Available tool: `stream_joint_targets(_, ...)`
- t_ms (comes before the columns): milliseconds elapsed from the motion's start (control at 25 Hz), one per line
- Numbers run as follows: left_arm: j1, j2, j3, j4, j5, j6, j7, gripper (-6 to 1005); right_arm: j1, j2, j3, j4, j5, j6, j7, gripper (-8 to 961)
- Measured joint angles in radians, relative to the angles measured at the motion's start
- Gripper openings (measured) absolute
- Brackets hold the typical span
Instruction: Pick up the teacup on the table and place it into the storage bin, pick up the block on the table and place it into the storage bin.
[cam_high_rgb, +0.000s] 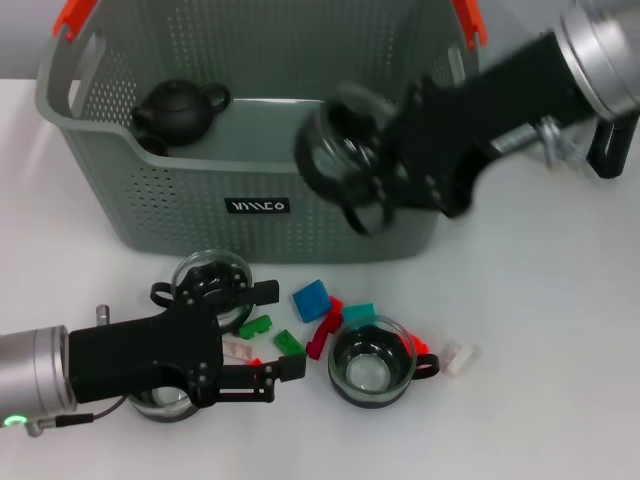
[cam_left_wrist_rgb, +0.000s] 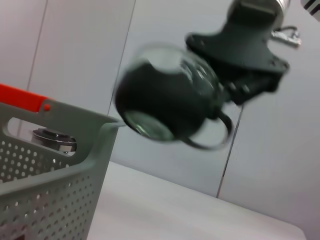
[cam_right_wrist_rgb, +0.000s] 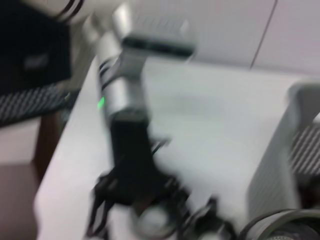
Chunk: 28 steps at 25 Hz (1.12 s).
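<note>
Above the storage bin (cam_high_rgb: 120, 200)'s front rim, the right gripper (cam_high_rgb: 365, 185) is clamped on a glass teacup (cam_high_rgb: 335, 150); released early, it could strike the rim and tumble outside. Before the bin, the left gripper (cam_high_rgb: 262, 335) hovers spread, empty, above blocks (cam_high_rgb: 310, 300).

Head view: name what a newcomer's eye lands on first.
The right gripper holds a glass teacup above the front rim of the storage bin, where a dark teapot already sits. In front, the left gripper hovers above the coloured blocks and another teacup.
</note>
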<state>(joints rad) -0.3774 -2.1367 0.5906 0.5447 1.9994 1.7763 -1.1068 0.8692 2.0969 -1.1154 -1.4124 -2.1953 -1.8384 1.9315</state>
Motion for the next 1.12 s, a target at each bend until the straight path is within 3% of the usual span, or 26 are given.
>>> stream_joint_targets(400,-0.001,0.001,0.0,0.0,-0.002,0.008,0.007,947,0.086,-0.008,0.001,0.263,0.022,0.397,-0.003,50)
stream_joint_targets(720,-0.003,0.002,-0.003,0.0,-0.002,0.01,0.007,947,0.187,-0.035,0.002,0.559,0.002,0.634,-0.001,49)
stream_joint_targets(1120,-0.005,0.003,-0.011,0.001,-0.006,0.022,0.007,947,0.203,-0.033,-0.007,0.741,-0.022,0.841,-0.023,49)
